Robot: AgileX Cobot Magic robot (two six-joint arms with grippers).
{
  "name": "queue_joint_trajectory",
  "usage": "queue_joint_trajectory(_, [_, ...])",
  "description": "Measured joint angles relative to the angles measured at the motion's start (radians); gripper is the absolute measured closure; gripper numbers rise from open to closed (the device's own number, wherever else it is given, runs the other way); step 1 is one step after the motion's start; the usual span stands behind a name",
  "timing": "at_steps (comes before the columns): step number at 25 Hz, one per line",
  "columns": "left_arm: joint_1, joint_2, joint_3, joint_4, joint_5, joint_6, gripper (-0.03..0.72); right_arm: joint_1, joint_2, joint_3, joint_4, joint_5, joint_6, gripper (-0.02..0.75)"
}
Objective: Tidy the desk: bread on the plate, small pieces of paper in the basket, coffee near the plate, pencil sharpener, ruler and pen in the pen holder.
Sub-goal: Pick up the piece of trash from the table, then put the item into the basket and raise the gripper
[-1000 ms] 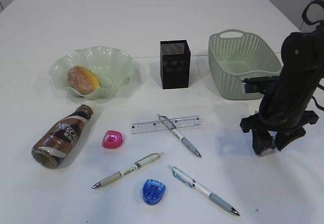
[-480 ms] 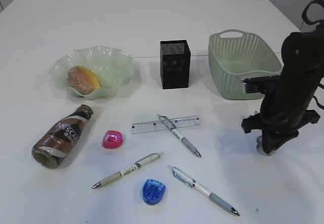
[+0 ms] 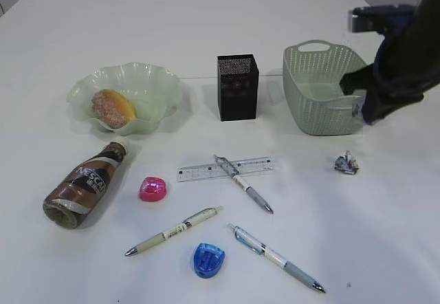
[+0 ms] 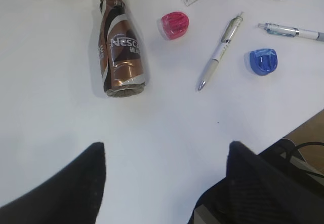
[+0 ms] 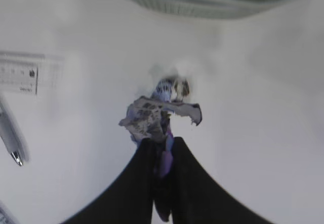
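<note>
My right gripper (image 5: 161, 144) is shut on a crumpled piece of paper (image 5: 147, 115) and hangs in the air by the basket's (image 3: 323, 91) near right corner, blurred (image 3: 362, 113). Another crumpled piece (image 3: 346, 163) lies on the desk below it. The bread (image 3: 112, 106) sits in the plate (image 3: 157, 78). In front of the plate the coffee (image 3: 84, 183) lies on its side. The ruler (image 3: 206, 172) lies under a pen (image 3: 242, 182). The pen holder (image 3: 238, 87) stands mid-desk. My left gripper (image 4: 167, 148) is open over bare desk, below the coffee (image 4: 119, 51).
A pink sharpener (image 3: 152, 189) and a blue one (image 3: 207, 259) lie at the front, with two more pens (image 3: 175, 231) (image 3: 275, 256) around them. The left wrist view shows the desk's edge (image 4: 304, 125) close by.
My right gripper closed on a piece of paper at the desk surface, then rose up and back towards the basket with it. A second piece now shows where it had been.
</note>
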Motion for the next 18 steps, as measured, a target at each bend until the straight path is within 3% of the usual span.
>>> queue_joint_trajectory(5, [0.000,0.000,0.000,0.000,0.000,0.000,0.162,0.000,-0.002,-0.112,-0.020,-0.069,0.000,0.656])
queue_joint_trajectory(18, [0.000,0.000,0.000,0.000,0.000,0.000,0.162,0.000,0.099,-0.124,-0.119,-0.382,0.000,0.657])
